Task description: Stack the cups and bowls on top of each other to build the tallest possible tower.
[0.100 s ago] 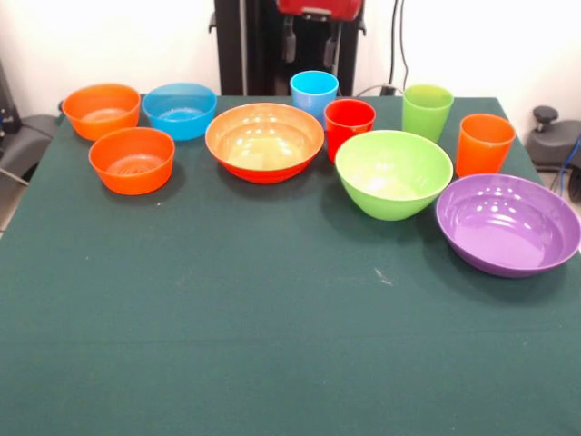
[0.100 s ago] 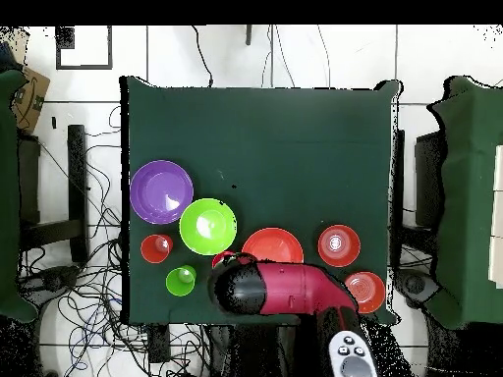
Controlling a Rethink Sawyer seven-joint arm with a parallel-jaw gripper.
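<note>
While all cups [image 1: 426, 111] and bowls [image 1: 264, 141] stand separate, mouths up, the gripper is open and empty.

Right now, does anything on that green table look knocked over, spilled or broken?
Nothing stands out. All the bowls, like the purple bowl, and the cups, like the orange cup, sit upright, empty and separate on the table. Nothing is stacked yet.

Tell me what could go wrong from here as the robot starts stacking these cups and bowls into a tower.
Nothing is stacked yet, and the pieces sit crowded along one side of the table.

1. The red cup stands tight between the orange-red bowl and the lime green bowl, so reaching for it may knock a neighbour.
2. The purple bowl lies close to the table's edge and could be pushed off.
3. Cups are narrow, so bowls set on them may tip.
</note>
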